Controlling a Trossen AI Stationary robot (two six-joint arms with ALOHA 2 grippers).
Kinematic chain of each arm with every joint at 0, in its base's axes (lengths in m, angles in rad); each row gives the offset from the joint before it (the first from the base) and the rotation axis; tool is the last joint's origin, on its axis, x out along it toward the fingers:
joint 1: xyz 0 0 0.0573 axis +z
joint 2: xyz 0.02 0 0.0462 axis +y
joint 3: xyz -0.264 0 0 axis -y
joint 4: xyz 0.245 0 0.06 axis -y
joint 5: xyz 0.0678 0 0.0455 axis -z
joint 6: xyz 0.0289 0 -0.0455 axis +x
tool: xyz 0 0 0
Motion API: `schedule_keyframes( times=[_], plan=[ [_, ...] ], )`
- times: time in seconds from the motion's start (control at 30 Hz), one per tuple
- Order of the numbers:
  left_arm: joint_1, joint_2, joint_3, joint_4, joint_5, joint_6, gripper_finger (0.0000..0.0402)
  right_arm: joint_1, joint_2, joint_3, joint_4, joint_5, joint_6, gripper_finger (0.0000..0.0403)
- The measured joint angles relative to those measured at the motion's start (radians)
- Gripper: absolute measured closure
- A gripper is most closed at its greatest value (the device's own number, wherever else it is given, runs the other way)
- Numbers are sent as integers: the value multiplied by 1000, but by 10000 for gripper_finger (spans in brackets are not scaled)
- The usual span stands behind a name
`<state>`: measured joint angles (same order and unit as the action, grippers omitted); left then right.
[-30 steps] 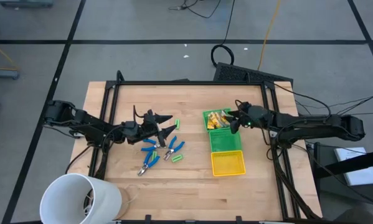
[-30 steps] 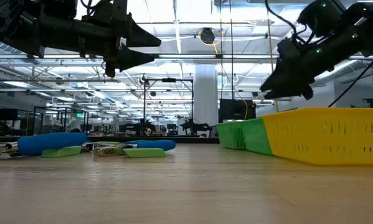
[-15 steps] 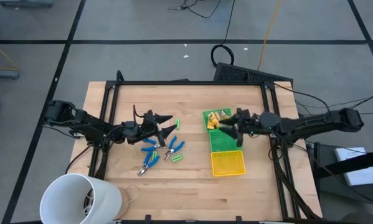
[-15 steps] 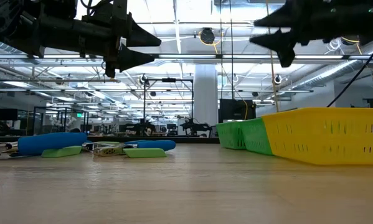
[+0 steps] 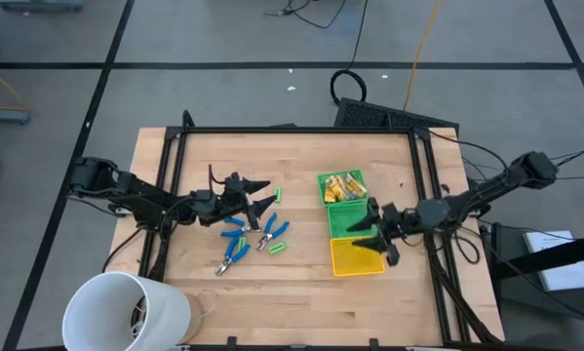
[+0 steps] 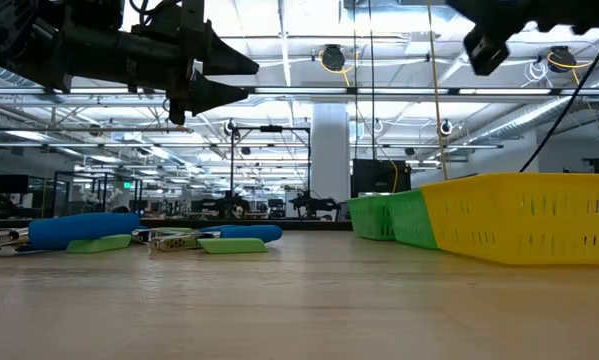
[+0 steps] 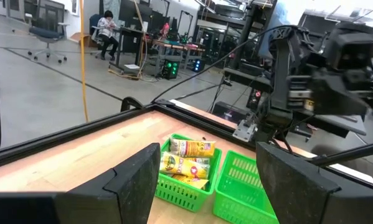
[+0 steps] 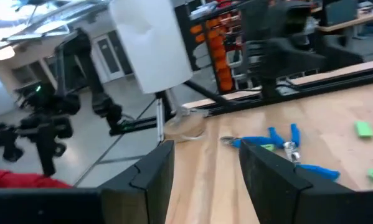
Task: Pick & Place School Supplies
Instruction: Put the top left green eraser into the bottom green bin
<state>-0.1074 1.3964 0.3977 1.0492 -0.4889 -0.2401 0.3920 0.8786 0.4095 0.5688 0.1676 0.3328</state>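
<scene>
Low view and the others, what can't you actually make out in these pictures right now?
- Yellow bin: in the low view its wall hides whatever lies inside.
- Right gripper: cut off by the low view's top edge.
- Blue-handled tools: in the high view the left gripper partly hides one.
- Yellow wrapped blocks: in the left wrist view the left gripper has fingers that hide part of the green bin.
- Right wrist view: blurred; white cylinder cut off at top.
</scene>
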Motion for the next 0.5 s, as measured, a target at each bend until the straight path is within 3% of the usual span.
schedule_keyframes(
  times=[0.13, 0.5],
  plan=[
    [0, 0, 0, 0, 0, 0, 133, 113, 14, 0, 34, 68, -86, 232],
    [0, 0, 0, 0, 0, 0, 133, 269, 84, 0, 127, 71, -225, 232]
  ],
)
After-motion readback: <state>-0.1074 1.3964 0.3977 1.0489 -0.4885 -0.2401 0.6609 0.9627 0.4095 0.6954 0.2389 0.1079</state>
